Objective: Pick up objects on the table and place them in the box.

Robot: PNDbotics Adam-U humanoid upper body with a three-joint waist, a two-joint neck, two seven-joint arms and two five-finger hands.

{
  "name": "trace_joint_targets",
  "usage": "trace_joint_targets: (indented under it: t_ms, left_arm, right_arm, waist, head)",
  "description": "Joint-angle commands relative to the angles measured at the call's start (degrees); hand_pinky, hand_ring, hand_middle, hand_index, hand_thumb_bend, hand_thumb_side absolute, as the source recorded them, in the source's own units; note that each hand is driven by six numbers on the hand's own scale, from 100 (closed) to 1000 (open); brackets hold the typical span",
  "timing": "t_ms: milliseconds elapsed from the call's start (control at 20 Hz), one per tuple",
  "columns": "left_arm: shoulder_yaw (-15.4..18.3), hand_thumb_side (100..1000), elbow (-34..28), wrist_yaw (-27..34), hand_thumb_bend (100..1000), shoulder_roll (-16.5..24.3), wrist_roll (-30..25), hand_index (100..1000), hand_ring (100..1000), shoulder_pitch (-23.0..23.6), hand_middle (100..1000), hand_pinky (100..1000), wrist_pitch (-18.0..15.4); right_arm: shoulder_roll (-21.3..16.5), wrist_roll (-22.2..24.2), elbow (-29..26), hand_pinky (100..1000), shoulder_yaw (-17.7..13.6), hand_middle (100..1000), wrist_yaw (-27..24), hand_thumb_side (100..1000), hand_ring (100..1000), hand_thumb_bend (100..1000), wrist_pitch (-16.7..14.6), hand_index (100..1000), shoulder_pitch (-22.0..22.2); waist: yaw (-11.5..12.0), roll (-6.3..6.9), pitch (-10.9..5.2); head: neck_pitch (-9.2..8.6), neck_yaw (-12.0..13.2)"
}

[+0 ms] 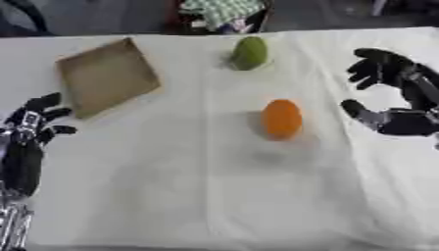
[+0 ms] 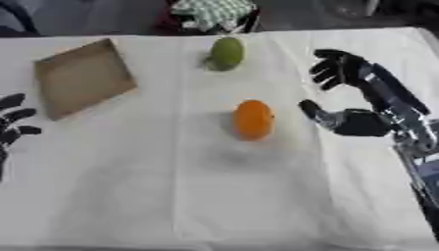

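A: Entry, right hand. It hangs over the right side of the table, fingers spread and thumb held apart from them, palm turned toward the middle. It clasps nothing.

B: Nearest object?

A: The orange fruit, round, lying on the white tablecloth just to the left of the thumb. There is a visible gap between thumb and fruit; no contact.

B: And further out?

A: A green fruit sits farther back, near the far edge of the table, well apart from the orange one and from the hand. It could be a pear or a lime; the views do not settle it.

B: The box?

A: The cardboard box is a shallow brown tray at the far left, lying askew. Its floor shows bare; nothing is in it.

B: Left hand?

A: The left hand is at the lower left edge, fingers up and relaxed, parted, holding nothing. It sits near the box's front corner but does not touch it. It looks idle.

B: Progress, then?

A: Judged from the layout: no object delivered. Both fruits are on the cloth, the box is unfilled. The right hand appears set for a reach at the orange fruit, so the first grasp is not yet made. Left to do: grasp, carry across to the box, release, then the same for the green fruit.
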Motion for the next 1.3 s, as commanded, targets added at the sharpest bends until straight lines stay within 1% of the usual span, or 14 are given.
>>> trace_joint_targets:
  t_ms: [50,200,350,500,700,850,1100,1300]
  left_arm:
    - [-0.17,710,-0.61,-0.06,100,0.75,-0.34,724,757,-0.62,800,603,-0.09]
    - [-0.32,710,-0.57,-0.04,100,0.73,-0.5,724,757,-0.63,801,603,-0.05]
    - [-0.35,711,-0.58,-0.02,100,0.75,-0.54,724,757,-0.63,801,603,-0.06]
    - [-0.45,711,-0.53,0.0,100,0.76,-0.64,724,757,-0.6,801,603,-0.03]
    - [-0.51,712,-0.48,0.0,100,0.78,-0.7,724,757,-0.59,801,603,-0.02]
    - [-0.62,712,-0.44,0.0,100,0.73,-0.82,724,757,-0.63,801,603,-0.01]
    - [-0.63,712,-0.42,0.04,100,0.74,-0.83,724,757,-0.58,801,603,-0.02]
    - [-0.71,711,-0.41,0.05,100,0.69,-0.91,724,757,-0.63,801,603,0.0]
  right_arm:
    - [-3.57,3.13,1.96,660,2.76,720,-1.24,332,719,383,-0.51,924,-2.66]
    - [-4.32,6.09,4.82,664,5.46,726,-1.12,330,722,382,-0.71,926,-5.55]
    - [-4.35,8.16,7.55,668,7.22,731,-0.46,327,724,382,-1.03,927,-7.76]
    - [-4.06,10.11,10.79,675,8.99,736,1.26,326,728,384,-1.59,930,-9.72]
    - [-3.47,12.28,14.11,682,10.91,744,3.75,322,764,383,-2.9,936,-11.44]
    - [-2.64,13.67,16.94,689,12.34,751,5.96,321,770,380,-3.83,938,-12.77]
    - [-1.09,14.71,21.23,696,13.65,758,10.31,319,773,377,-5.91,939,-14.93]
    - [-0.14,14.95,23.1,704,14.21,764,13.26,318,777,371,-7.38,933,-16.26]
  waist:
    - [0.17,-0.23,-0.78]
    - [0.4,-0.26,-0.83]
    - [0.59,-0.28,-0.87]
    - [0.75,-0.31,-0.91]
    - [0.81,-0.4,-0.99]
    - [0.85,-0.37,-1.07]
    - [0.97,-0.21,-1.15]
    - [1.02,-0.15,-1.17]
  head:
    - [0.29,-0.45]
    - [0.29,-0.82]
    - [0.29,-1.19]
    - [0.29,-1.51]
    - [0.29,-1.7]
    - [0.29,-1.86]
    - [0.29,-2.28]
    - [0.29,-2.41]
